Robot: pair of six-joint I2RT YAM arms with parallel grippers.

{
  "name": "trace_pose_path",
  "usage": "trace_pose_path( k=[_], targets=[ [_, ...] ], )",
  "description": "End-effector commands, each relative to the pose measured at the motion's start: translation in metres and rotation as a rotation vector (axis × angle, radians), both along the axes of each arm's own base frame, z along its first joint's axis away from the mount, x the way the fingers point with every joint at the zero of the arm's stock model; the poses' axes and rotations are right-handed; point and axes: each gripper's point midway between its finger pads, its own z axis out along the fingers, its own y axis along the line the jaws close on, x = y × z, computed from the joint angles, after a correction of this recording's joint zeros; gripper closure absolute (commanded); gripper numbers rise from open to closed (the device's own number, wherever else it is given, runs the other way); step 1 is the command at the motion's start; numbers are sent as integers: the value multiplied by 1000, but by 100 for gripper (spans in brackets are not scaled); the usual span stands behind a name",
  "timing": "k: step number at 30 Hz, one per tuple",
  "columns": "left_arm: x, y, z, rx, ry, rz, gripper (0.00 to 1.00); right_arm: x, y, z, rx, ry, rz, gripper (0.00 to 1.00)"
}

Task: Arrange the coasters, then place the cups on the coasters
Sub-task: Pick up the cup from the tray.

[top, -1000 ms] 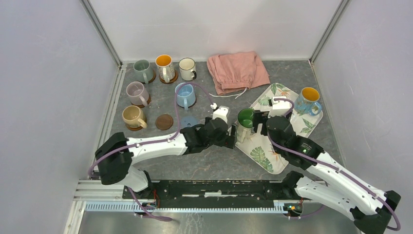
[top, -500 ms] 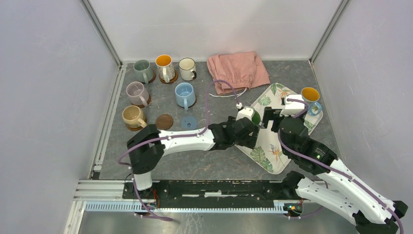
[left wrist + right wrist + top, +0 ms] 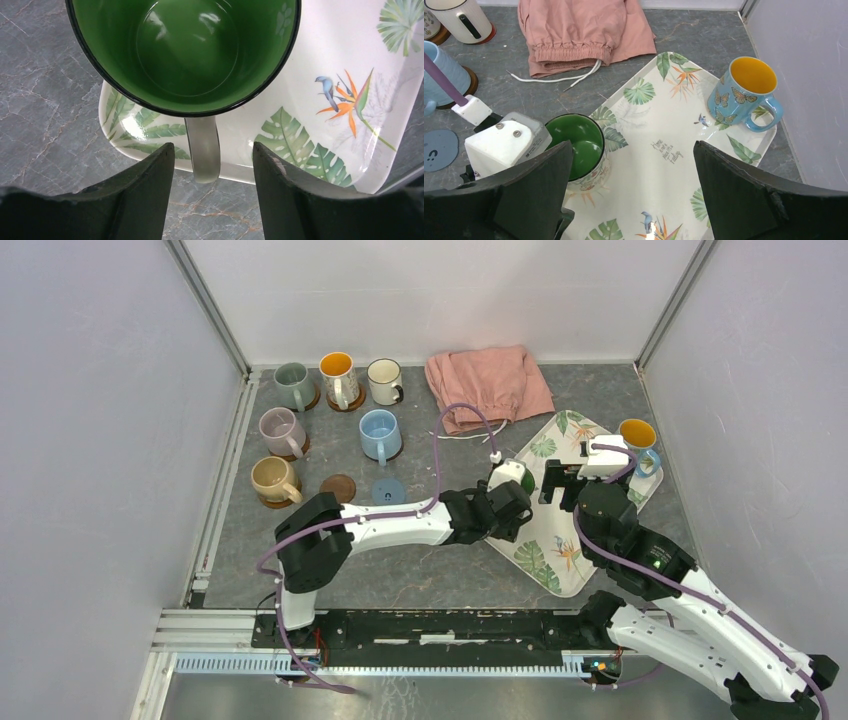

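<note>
The grey marbled counter (image 3: 420, 570) is carrying a leaf-patterned tray (image 3: 659, 170), which is lying beneath both tools, its near corner running out of the right wrist view. A pink cloth (image 3: 488, 385) is lying crumpled well beyond the tools. The right tool (image 3: 632, 147) is hanging over the tray with its fingers spread wide and nothing between them, their tips in full view. The left tool (image 3: 212, 155) is reaching onto the tray's edge, its fingers standing apart on either side of a handle (image 3: 202, 155) and not pinching it. That handle belongs to the green-inside mug (image 3: 185, 50), which is sitting on the tray just ahead of the left tool; its far rim is cut off, and from above the wrist is hiding most of it. A butterfly mug (image 3: 744, 90) is standing on the tray's far corner. A bare brown coaster (image 3: 338, 487) and blue coaster (image 3: 388, 490) are lying well left of the left tool.
</note>
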Motion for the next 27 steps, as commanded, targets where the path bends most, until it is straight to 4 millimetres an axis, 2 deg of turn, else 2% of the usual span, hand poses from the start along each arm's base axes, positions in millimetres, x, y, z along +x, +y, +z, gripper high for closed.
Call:
trace_pose_path(
  k=[1, 19, 23, 27],
  targets=[
    [4, 0, -3, 12, -20, 19, 38, -1, -6, 13, 8, -28, -26, 2],
    [13, 8, -22, 44, -74, 41, 51, 0, 1, 12, 30, -18, -3, 2],
    [12, 5, -22, 21, -75, 37, 60, 1, 1, 15, 33, -19, -1, 2],
    [13, 5, -21, 17, -83, 33, 80, 1, 3, 14, 33, -16, 3, 2]
  ],
)
